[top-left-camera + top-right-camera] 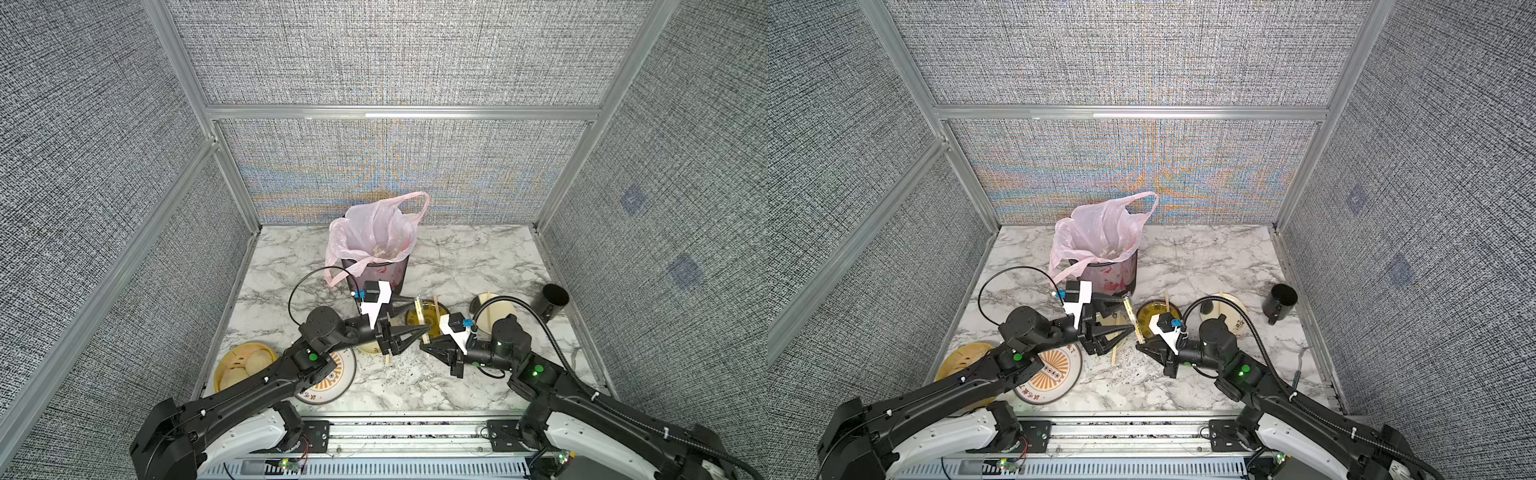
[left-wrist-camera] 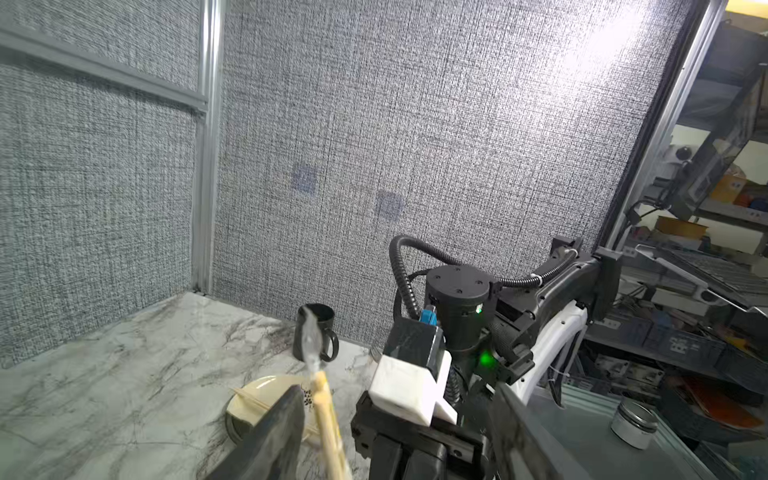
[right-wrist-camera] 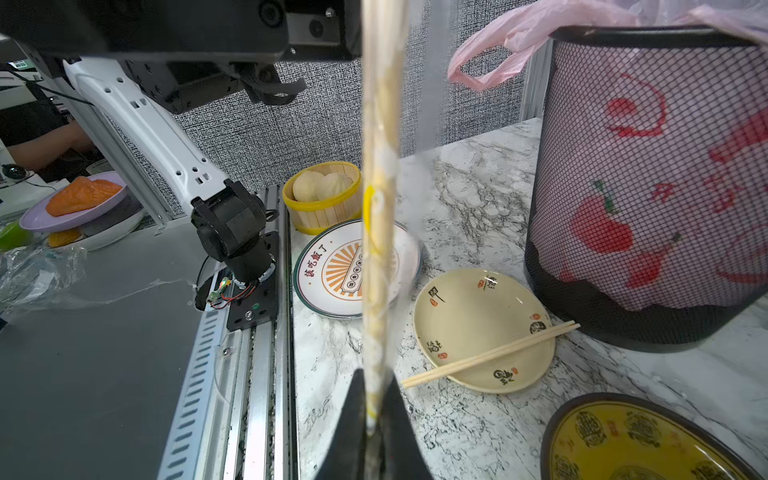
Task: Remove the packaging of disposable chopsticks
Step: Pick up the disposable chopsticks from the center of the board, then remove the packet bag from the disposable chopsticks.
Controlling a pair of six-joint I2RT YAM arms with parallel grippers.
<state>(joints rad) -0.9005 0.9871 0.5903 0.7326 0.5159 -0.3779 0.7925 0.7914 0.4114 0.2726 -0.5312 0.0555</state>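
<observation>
We see the right gripper (image 3: 375,384) pinched tight on the low end of the packaging (image 3: 386,124), a long clear sleeve. The disposable chopsticks (image 3: 376,291) are inside it. The sleeve rises from the gripper, up off the marble table (image 1: 436,386).

The left gripper (image 1: 422,315) is spread wide and holds nothing. The sleeve runs between its two fingers (image 2: 282,424) and sits just beside one of them. We cannot tell if it touches.

In both top views the two grippers meet near the middle of the table, on the near side of the mesh bin (image 1: 386,274). A pink bag (image 1: 374,228) lines the bin. The sleeve is over the edge of a dark plate (image 1: 440,311) with a yellow inside.

A bare pair (image 3: 490,353) of sticks lies across a small cream plate (image 3: 469,307) beside the bin. A black mug (image 1: 1280,301) stands far off by the right wall.
</observation>
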